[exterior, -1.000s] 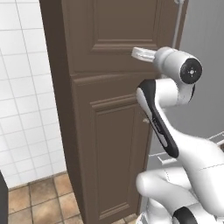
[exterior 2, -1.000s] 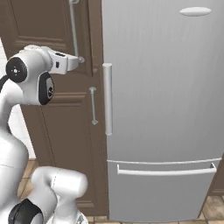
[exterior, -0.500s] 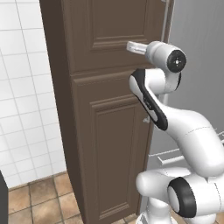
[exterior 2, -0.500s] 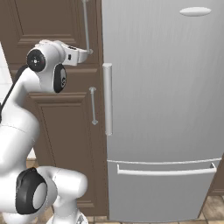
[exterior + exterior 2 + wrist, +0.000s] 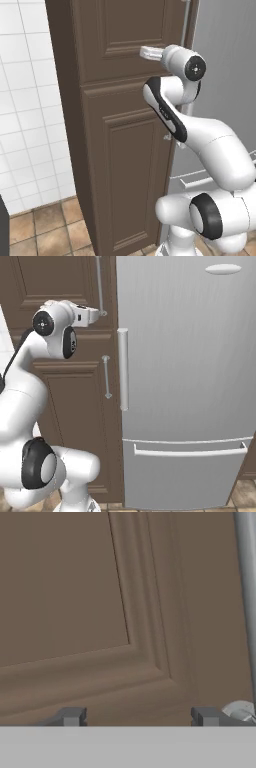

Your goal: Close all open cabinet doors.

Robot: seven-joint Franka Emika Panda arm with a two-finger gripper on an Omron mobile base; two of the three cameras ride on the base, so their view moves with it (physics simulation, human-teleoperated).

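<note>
We have our hand [image 5: 100, 314] pressed up near the lower corner of the upper cabinet door [image 5: 125, 35], just beside its long silver bar handle [image 5: 99, 286], with the fingertips [image 5: 71, 717] apart at a moderate width and nothing between them. That tall brown door sits directly above the lower cabinet door [image 5: 132, 175] and next to the grey refrigerator [image 5: 185, 376]; both doors look flush or very nearly so. The risk we see is the hand catching the handle's foot [image 5: 240, 709] as we push, which would make it skid sideways off the panel, or us pushing on against a door that has no travel left. Compared with a second ago, the arm has swung in closer to the door and the fingers have narrowed from wide open.
</note>
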